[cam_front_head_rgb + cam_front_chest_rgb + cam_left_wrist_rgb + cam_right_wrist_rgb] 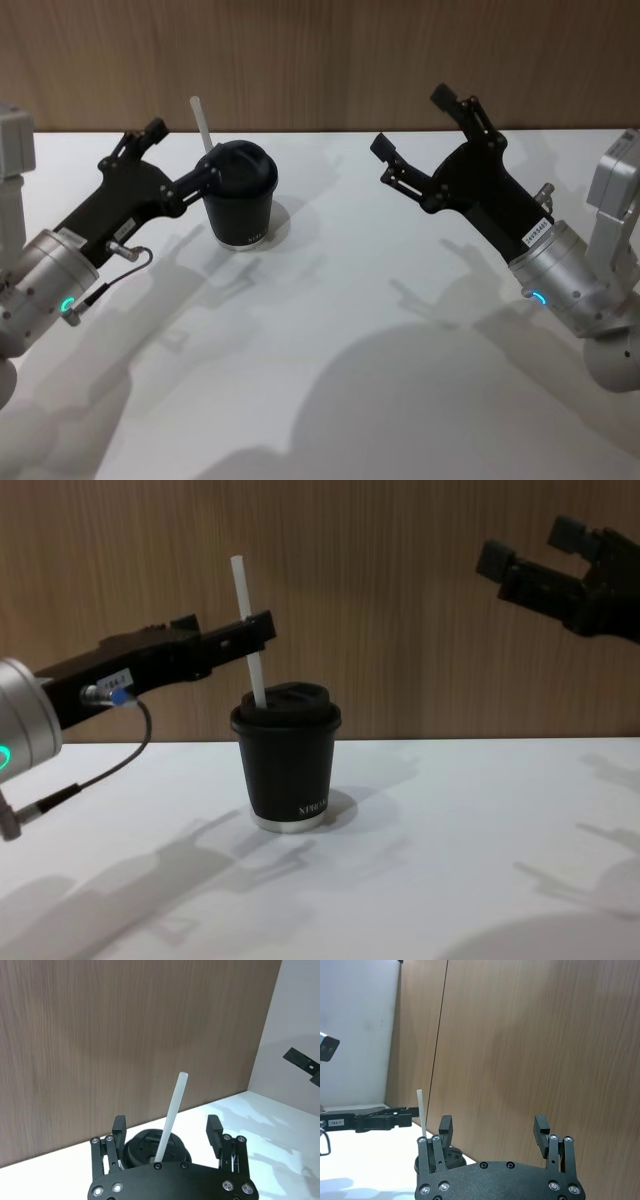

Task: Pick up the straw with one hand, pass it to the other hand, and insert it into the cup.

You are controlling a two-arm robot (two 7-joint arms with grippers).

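Observation:
The white straw stands tilted in the lid of the black cup at the table's back left. My left gripper is higher than the cup's top, and it is open. Its fingers are spread wide on either side of the straw without touching it, above the cup. From the side, the straw rises past the left gripper out of the cup. My right gripper hangs open and empty in the air well to the cup's right.
The white table spreads bare in front of and to the right of the cup. A wooden wall closes the back edge. A thin dark cable loops at my left wrist.

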